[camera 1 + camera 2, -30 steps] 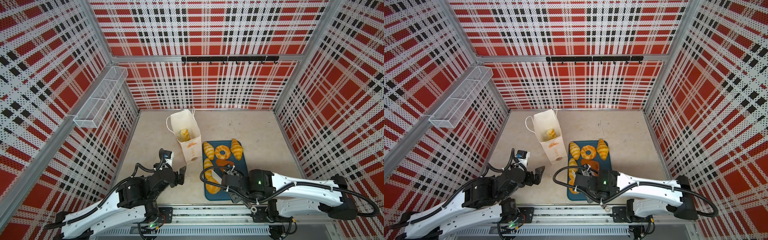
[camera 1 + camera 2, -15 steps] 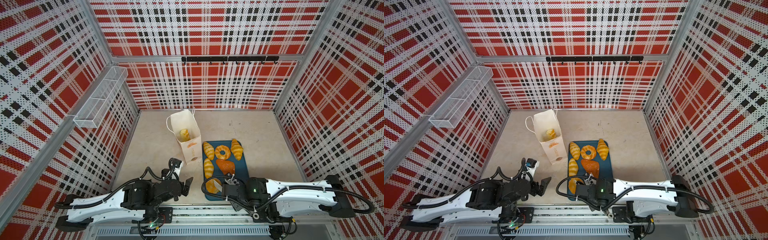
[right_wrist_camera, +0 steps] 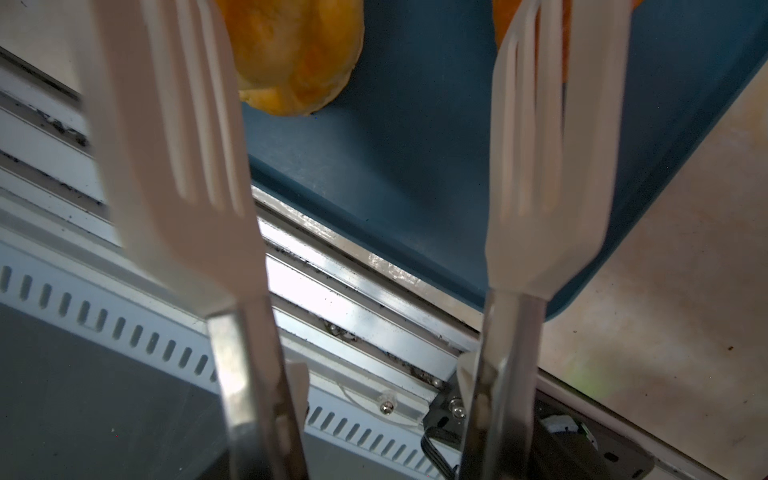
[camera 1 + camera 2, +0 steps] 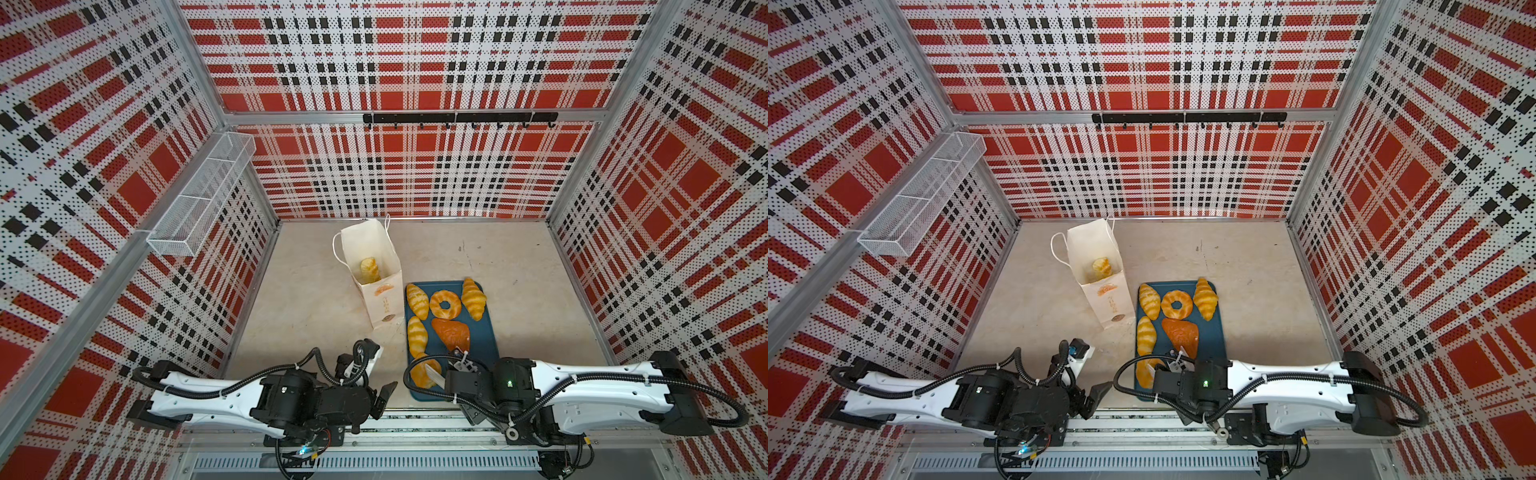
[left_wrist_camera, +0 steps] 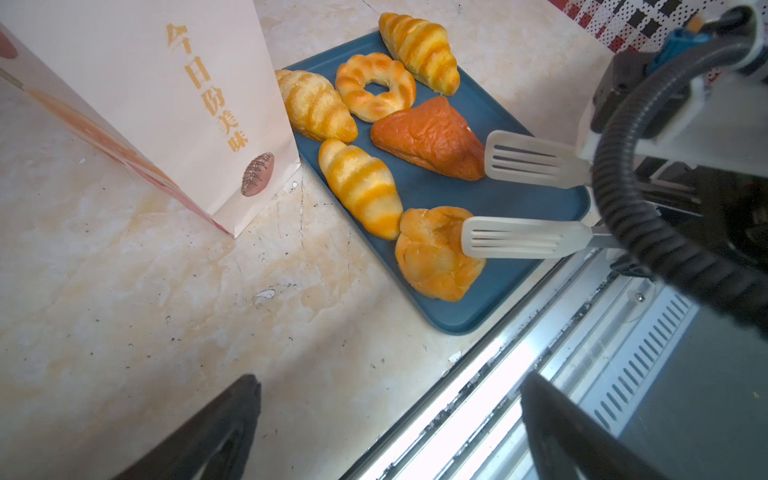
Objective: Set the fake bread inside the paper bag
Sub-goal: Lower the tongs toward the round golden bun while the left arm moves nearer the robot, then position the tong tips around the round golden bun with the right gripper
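Both top views are bright and even, with light from above; the arms (image 4: 199, 390) put only soft shadows on the pale worktop (image 4: 316, 307). In the left wrist view the metal rail (image 5: 469, 399) glares almost white, the fake bread (image 5: 428, 137) is sharp, and the dark fingers (image 5: 216, 432) of the left claw (image 5: 388, 382) are out of focus. In the right wrist view the white tongs (image 3: 552, 166) are very near and blurred, while the tray (image 3: 395, 166) behind them looks sharper.
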`<state>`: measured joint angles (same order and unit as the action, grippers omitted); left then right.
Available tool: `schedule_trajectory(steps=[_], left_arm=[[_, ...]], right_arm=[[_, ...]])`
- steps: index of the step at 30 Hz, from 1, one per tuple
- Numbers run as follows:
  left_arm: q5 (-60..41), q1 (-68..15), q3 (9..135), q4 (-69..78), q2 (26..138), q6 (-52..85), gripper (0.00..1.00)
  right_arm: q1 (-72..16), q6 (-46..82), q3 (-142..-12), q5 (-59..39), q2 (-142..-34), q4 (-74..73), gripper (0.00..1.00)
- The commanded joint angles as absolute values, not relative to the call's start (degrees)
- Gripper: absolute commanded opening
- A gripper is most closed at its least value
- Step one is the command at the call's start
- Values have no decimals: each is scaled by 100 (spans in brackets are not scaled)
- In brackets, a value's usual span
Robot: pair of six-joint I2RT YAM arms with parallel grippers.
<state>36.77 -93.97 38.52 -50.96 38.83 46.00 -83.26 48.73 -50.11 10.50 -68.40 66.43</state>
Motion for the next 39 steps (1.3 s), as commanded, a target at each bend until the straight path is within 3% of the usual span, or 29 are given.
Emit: schedule_trajectory(steps=[1,11,39], left_arm=[[3796,-9426,3790,-5007,3885,4795,99],[3997,-9418,3748,-5275,3464,5003,99],[3805,-9416,3769,-5405,3677,5222,99]], right_arm=[[-8380,4731,-5200,1088,-6985,6548,67],[-8424,4820,-5425,1083,-6741,6753,68],[-8534,4556,-5534,828,-7508,6524,72]])
